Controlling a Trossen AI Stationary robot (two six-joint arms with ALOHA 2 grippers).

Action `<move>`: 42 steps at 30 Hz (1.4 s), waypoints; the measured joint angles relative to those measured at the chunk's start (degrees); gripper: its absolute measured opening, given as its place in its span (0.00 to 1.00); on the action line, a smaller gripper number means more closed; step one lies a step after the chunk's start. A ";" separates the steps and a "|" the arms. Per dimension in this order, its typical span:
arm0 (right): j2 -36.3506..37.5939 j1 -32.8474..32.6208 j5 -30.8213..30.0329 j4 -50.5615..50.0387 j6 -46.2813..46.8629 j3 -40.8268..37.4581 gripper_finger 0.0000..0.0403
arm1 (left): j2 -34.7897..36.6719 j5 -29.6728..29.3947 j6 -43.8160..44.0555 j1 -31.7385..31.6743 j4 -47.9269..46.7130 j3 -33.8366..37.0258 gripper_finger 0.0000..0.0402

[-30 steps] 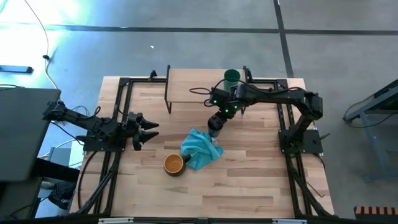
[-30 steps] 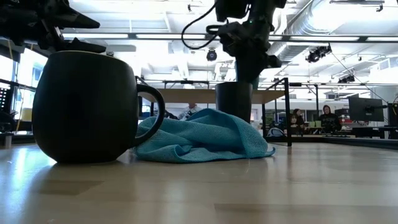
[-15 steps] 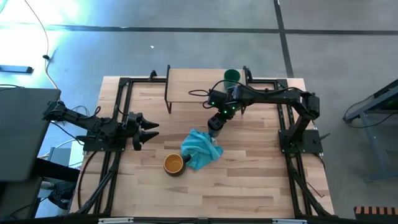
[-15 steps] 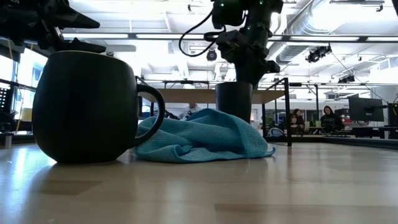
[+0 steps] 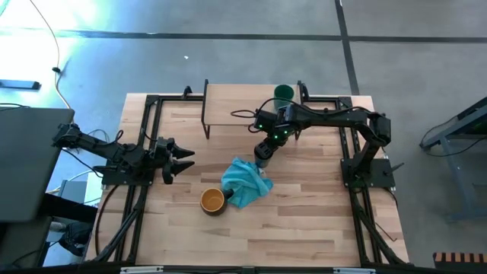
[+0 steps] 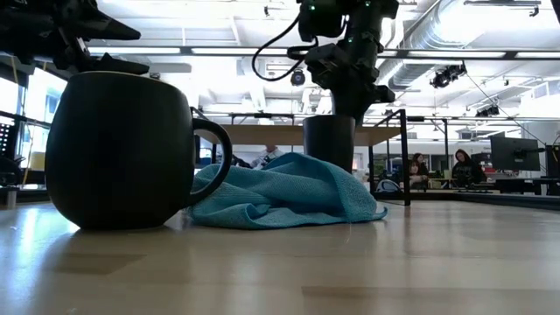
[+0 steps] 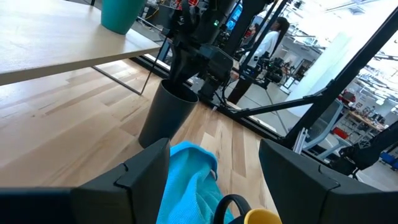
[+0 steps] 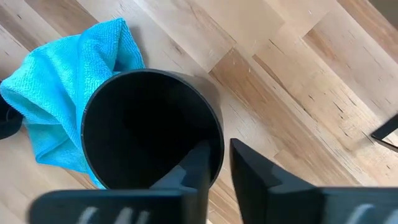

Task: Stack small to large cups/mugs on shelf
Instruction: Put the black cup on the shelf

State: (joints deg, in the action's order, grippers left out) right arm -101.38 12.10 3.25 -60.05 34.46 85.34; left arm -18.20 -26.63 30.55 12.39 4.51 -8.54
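Two dark robot arms work over a light wooden bench (image 5: 304, 228). From above, the right arm reaches in from the right side, and its right claw (image 8: 214, 163) sits at the rim of a tall black cup (image 8: 152, 127) standing upright on the bench; one finger is inside the cup and the other outside, pinching the cup wall between them. A crumpled teal cloth (image 5: 245, 181) lies just beside the black cup, on the side nearer the front edge of the bench, touching or nearly touching its base. A dark mug (image 5: 213, 201) with a yellow-orange inside stands upright against the cloth's left edge, its handle toward the cloth. A low wooden shelf (image 5: 236, 106) on thin black legs stands at the back of the bench, and a green cup (image 5: 283, 93) sits upright on its right end, close to the right arm. The left arm rests at the left side of the bench, well apart from everything, and its left claw (image 5: 181, 161) is spread wide and holds nothing. People show in the room beyond the bench.
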 joint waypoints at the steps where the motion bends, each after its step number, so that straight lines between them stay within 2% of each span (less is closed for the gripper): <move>1: 0.00 0.00 0.00 0.00 0.00 0.00 0.09 | 0.00 0.00 0.00 -0.01 0.00 0.00 0.59; 4: 0.00 0.00 -0.10 -0.03 -0.66 0.00 0.01 | 0.00 0.00 0.00 -0.01 0.00 0.00 0.59; 17: -0.02 0.00 -1.05 0.09 -1.53 0.00 0.00 | 0.00 0.02 0.33 0.00 0.00 0.00 0.59; 23: 0.03 0.00 1.22 -0.52 -1.53 0.69 0.00 | 0.00 0.02 0.83 0.01 0.00 0.00 0.59; 42: 0.20 0.99 0.27 -16.94 -3.03 20.10 0.00 | 0.00 0.02 1.40 -0.01 0.02 0.00 0.59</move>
State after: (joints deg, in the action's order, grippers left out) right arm -101.19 13.09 3.52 -76.99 31.42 105.44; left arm -18.20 -26.61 31.94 12.38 4.54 -8.54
